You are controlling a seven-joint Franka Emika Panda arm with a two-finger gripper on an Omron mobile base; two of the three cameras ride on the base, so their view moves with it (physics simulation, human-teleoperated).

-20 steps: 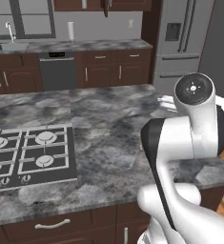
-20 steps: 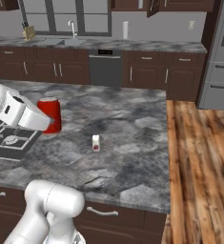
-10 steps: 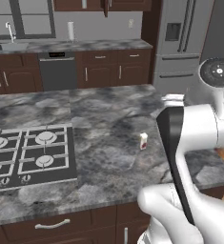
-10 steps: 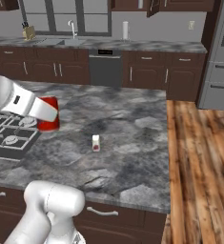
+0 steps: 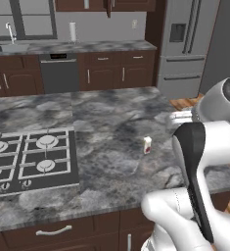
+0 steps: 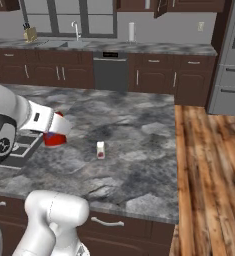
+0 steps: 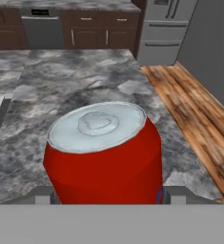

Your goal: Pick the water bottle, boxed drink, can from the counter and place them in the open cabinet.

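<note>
Can (image 7: 104,152) held between the gripper's (image 7: 104,196) fingers, jaws closed wide on its red sides.
It looks lifted above the grey marbled counter (image 7: 75,86), silver top up. Boxed drink (image 6: 100,150) stands on the stone nearby, cream with a red mark; cooktop (image 5: 28,159) just to one side, wooden floor (image 7: 199,109) to the other.
</note>
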